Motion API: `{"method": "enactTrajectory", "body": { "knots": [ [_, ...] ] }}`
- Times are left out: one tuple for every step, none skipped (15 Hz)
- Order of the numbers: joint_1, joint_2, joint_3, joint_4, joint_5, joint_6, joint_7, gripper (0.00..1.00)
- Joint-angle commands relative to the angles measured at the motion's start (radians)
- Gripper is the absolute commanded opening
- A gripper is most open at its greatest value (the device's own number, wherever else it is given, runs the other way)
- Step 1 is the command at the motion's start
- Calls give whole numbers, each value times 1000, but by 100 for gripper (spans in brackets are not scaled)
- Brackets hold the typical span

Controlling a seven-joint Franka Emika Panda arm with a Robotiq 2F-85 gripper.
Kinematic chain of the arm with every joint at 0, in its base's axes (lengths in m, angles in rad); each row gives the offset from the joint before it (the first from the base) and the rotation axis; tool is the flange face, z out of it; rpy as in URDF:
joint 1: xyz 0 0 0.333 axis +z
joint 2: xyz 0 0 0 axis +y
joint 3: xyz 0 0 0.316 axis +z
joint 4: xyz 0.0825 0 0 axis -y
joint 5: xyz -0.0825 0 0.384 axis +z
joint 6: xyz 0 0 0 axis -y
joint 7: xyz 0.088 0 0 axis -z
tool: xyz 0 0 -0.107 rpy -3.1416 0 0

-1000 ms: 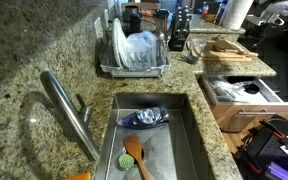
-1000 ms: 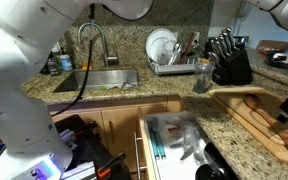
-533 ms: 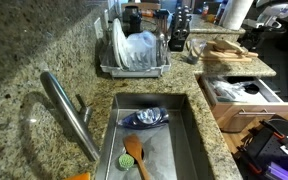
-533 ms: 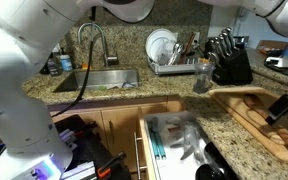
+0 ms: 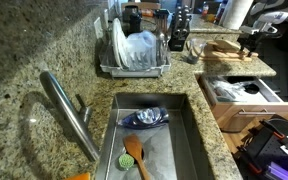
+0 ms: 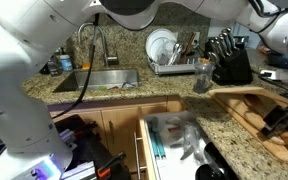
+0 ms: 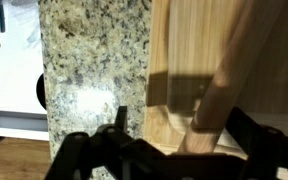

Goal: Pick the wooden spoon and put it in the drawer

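Seen from the wrist camera looking down, the robot's black two-finger gripper (image 7: pixel 179 135) hangs just above a pale rectangular wooden cutting board (image 7: pixel 189 50). Its jaws are spread apart and clasp nothing. The slender pale wooden spoon (image 7: pixel 220 85) lies on the board, its thin straight handle running from one o'clock down towards six o'clock, with the near end between the fingers. Whether the pads touch it cannot be told.

Likely risks: the handle lies flat and slants across the jaws, so a closing pinch may roll or skid it sideways rather than trap it. Descending too far would drive the fingertips into the board. Gripped near one end, the long spoon could droop or swing and catch the drawer's edge on the way over. The shallow pull-out drawer with a white inside and light wooden front (image 5: pixel 242 112) stands open, at nine o'clock in the wrist view. It already holds small items, so the spoon might land across them.

The surface is a speckled tan-and-brown granite counter (image 7: pixel 84 70) in a home kitchen. In an exterior view, a steel sink (image 5: pixel 174 150) at six o'clock holds a darker orange-brown broad-headed spoon (image 5: pixel 132 152), which is not the target. A curved metal tap (image 5: pixel 69 110) stands at nine o'clock and a wire dish rack with white plates (image 5: pixel 134 68) at twelve. A black knife block (image 6: pixel 230 62) sits by the wall.
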Motion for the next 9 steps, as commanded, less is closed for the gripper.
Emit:
{"method": "enactTrajectory", "body": {
  "knots": [
    [0, -1, 0, 1, 0, 0, 0, 100],
    [0, -3, 0, 3, 0, 0, 0, 100],
    [0, -4, 0, 7, 0, 0, 0, 100],
    [-4, -3, 6, 4, 7, 2, -8, 99],
    [-3, 0, 5, 3, 6, 1, -6, 74],
    [-3, 2, 7, 3, 7, -3, -7, 73],
    [-6, 4, 8, 2, 9, -3, -9, 66],
    [-5, 5, 7, 2, 8, -2, -6, 59],
    [-4, 5, 3, 6, 4, -1, -3, 52]
  ]
}}
